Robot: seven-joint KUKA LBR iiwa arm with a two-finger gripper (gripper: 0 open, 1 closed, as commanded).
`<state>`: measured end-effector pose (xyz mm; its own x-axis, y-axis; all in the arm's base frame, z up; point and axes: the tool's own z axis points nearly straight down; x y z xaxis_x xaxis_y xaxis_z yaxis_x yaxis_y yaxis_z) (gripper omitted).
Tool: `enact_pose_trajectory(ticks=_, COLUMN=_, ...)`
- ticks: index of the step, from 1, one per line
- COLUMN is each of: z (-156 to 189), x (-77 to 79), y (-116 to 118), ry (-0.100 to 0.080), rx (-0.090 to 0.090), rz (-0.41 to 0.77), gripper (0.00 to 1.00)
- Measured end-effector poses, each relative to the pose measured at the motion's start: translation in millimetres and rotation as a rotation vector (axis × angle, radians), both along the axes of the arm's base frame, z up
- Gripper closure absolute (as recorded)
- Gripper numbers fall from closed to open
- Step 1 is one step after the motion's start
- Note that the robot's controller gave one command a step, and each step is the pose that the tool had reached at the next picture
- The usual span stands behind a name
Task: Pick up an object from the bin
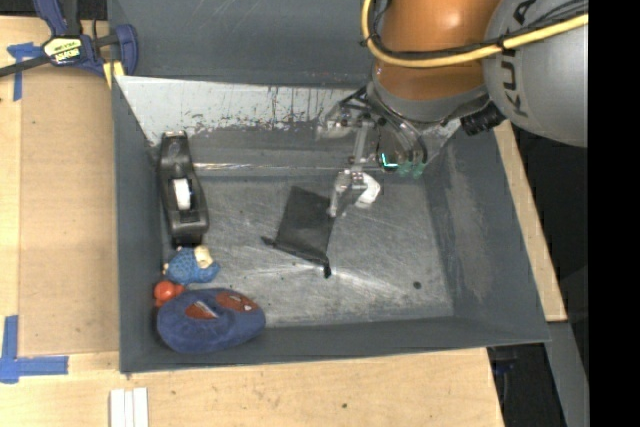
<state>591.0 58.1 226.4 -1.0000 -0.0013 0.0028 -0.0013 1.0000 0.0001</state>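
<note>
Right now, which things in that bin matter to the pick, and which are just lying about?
In play: black flat piece, mid-bin, nearest the arm.
Lying about: black tape dispenser; blue plush toy; small blue-and-yellow figure; orange ball.

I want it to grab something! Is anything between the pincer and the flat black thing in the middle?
Nothing visible is. The pincer hangs at the upper right corner of the flat black piece. The tape dispenser and blue stuffed toy lie at the left of the bin.
</note>
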Motion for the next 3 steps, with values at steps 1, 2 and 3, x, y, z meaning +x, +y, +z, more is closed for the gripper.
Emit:
enact_pose_trajectory(ticks=1, z=-150.4, x=1.5, y=-8.5, ry=-0.008, rx=0.001, rz=-0.019, gripper=0.00)
enact_pose_trajectory(ticks=2, z=-143.6, x=6.2, y=-8.6, ry=-0.025, rx=0.002, rz=-0.019, gripper=1.00)
enact_pose_trajectory(ticks=3, z=8.2, x=3.2, y=11.1, ry=-0.015, rx=0.001, rz=-0.026, gripper=1.00)
